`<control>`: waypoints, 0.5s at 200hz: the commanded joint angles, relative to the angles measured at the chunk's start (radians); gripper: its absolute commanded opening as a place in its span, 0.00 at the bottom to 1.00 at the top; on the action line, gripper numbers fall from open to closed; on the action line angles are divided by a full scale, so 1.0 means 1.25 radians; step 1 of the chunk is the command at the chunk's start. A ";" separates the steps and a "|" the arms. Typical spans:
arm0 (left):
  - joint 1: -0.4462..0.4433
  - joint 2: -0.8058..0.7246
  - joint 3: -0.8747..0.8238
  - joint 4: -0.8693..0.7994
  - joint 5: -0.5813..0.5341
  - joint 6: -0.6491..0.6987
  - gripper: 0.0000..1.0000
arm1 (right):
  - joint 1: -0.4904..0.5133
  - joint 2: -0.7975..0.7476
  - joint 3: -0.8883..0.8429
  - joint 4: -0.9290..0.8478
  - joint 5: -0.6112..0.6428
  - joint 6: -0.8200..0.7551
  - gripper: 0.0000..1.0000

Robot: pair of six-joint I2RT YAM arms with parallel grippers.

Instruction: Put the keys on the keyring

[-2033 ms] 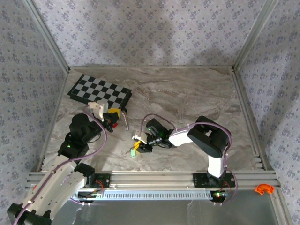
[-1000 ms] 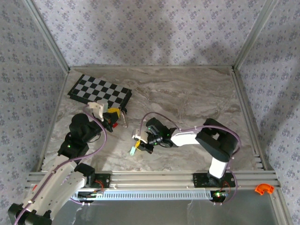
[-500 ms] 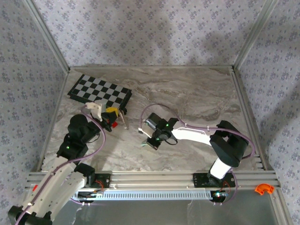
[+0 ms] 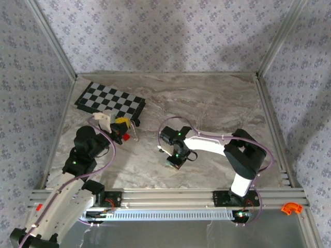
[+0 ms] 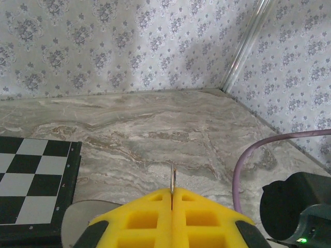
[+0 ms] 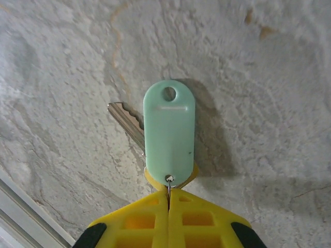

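Observation:
The key hangs just above the marble under my right gripper (image 6: pixel 168 195). It shows a pale mint-green tag (image 6: pixel 169 135) and a silvery blade (image 6: pixel 125 122) jutting left from behind the tag. The yellow fingers (image 6: pixel 139 219) are shut on the small wire loop at the tag's base. From above, that gripper (image 4: pixel 173 161) points down at the table's near middle. My left gripper (image 5: pixel 172 195) is shut on the keyring (image 5: pixel 172 178), whose thin metal edge stands upright between the yellow pads. In the top view the left gripper (image 4: pixel 125 125) holds the keyring (image 4: pixel 133 130) near the chessboard's corner.
A folded chessboard (image 4: pixel 109 101) lies at the back left. A small red block (image 4: pixel 125 137) sits right by the left gripper. An orange curved piece (image 4: pixel 290 207) rests off the table at the front right. The right arm's purple cable (image 4: pixel 173 121) loops between the grippers.
The right arm has drawn back and turned its gripper from pointing left to pointing down, carrying the key to the right. The left gripper has stayed in place with the keyring.

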 commanded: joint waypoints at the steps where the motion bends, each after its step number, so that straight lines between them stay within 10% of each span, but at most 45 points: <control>1: 0.005 -0.023 -0.008 0.042 0.000 -0.007 0.00 | -0.003 0.031 0.023 -0.058 -0.010 0.016 0.00; 40: 0.006 -0.028 -0.010 0.041 -0.007 -0.005 0.00 | -0.002 0.040 0.029 -0.058 -0.001 0.015 0.00; 100: 0.005 -0.032 -0.013 0.051 0.000 -0.008 0.00 | -0.015 -0.060 -0.028 0.029 -0.021 0.084 0.39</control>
